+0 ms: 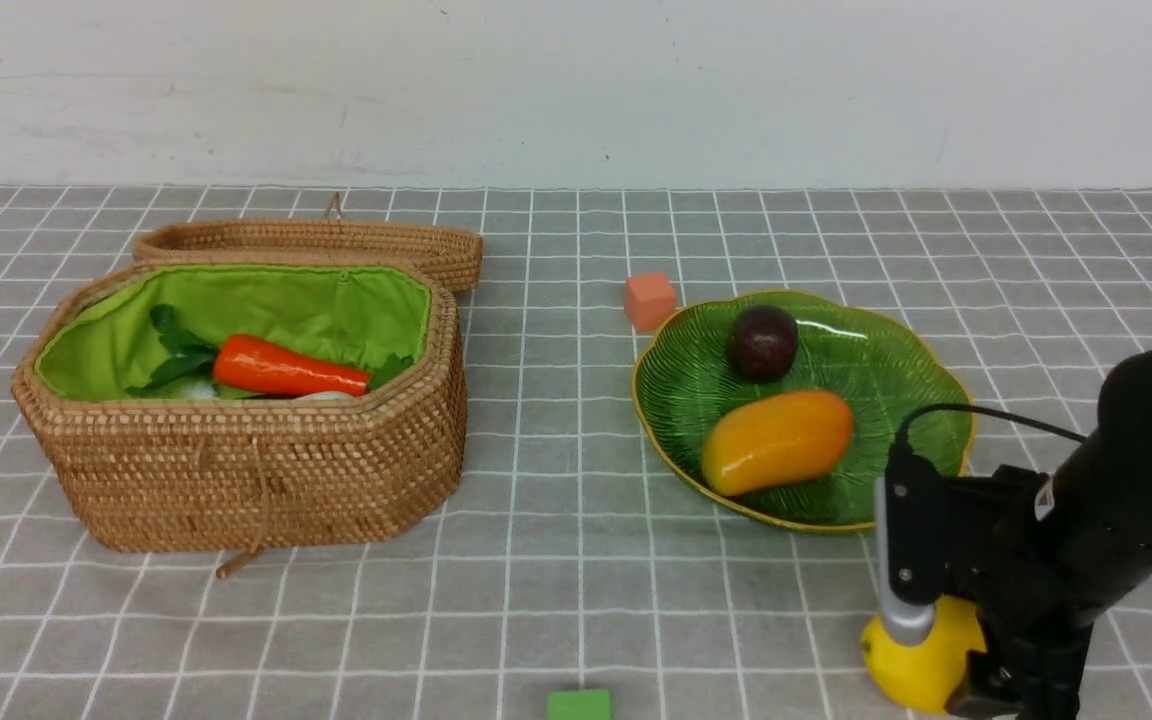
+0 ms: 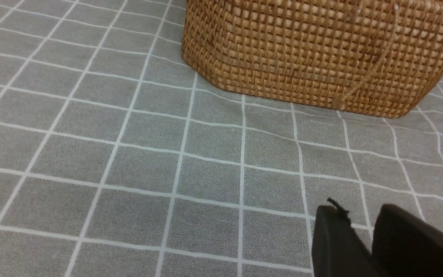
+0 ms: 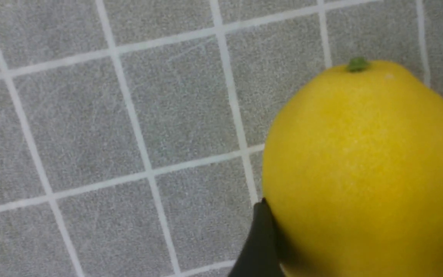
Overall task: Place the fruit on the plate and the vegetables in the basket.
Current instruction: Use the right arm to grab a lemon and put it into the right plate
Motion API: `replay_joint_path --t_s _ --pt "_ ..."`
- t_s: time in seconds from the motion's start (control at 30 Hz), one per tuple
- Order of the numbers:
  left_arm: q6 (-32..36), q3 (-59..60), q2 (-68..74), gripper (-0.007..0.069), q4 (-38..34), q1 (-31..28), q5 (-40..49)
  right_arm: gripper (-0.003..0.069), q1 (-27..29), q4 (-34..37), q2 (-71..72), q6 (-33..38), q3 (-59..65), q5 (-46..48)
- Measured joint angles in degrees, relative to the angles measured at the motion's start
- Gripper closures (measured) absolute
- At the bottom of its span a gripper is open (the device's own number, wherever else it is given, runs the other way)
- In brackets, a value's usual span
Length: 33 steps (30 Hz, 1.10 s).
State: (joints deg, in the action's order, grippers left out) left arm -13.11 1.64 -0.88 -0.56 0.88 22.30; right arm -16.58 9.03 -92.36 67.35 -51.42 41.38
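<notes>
Gray, white-gridded cloth (image 1: 536, 560) covers our worktop. Left, our woven wicker basket (image 1: 256, 480) holds the glossy carrot (image 1: 286, 368); right, our ribbed green plate (image 1: 896, 370) carries the dark ball (image 1: 763, 343) and mango (image 1: 778, 440), an orange cube (image 1: 650, 301) just beside. Our right pincer (image 3: 363, 231) straddles the dimpled lemon (image 3: 363, 165); we cannot tell whether it grips. Our left pincer (image 2: 354, 234) stands slightly parted.

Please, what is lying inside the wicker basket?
Inside the wicker basket, an orange carrot lies across a white object, mostly covered, with green leaves beside it. The front wall hides the bottom.
</notes>
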Motion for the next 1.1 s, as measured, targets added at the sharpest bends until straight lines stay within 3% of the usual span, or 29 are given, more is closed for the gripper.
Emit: replay_joint_path --t_s 0.3,0.43,0.57,0.6,0.73,0.93,1.1 --pt "0.00 0.00 0.00 0.0459 0.00 0.00 0.00 0.0088 0.68 6.80 -0.95 -2.68 -10.73 13.17" --pt "0.00 0.00 0.00 0.0452 0.00 0.00 0.00 0.0088 2.85 8.51 -0.95 -5.57 -16.54 12.42" --pt "0.00 0.00 0.00 0.0448 0.00 0.00 0.00 0.0088 6.93 10.10 -1.45 -13.88 -19.36 0.25" --pt "0.00 0.00 0.00 0.0449 0.00 0.00 0.00 0.0088 8.60 10.18 -2.59 -19.58 -19.57 -6.50" --pt "0.00 0.00 0.00 0.0449 0.00 0.00 0.00 0.0088 10.16 10.25 -6.66 -28.66 -19.64 -13.34" --pt "0.00 0.00 0.00 0.0445 0.00 0.00 0.00 0.0089 10.25 10.25 -11.93 -36.51 -19.64 -16.78" --pt "0.00 0.00 0.00 0.0442 0.00 0.00 0.00 -0.0008 10.25 10.25 -12.28 -40.25 -19.64 -17.06"
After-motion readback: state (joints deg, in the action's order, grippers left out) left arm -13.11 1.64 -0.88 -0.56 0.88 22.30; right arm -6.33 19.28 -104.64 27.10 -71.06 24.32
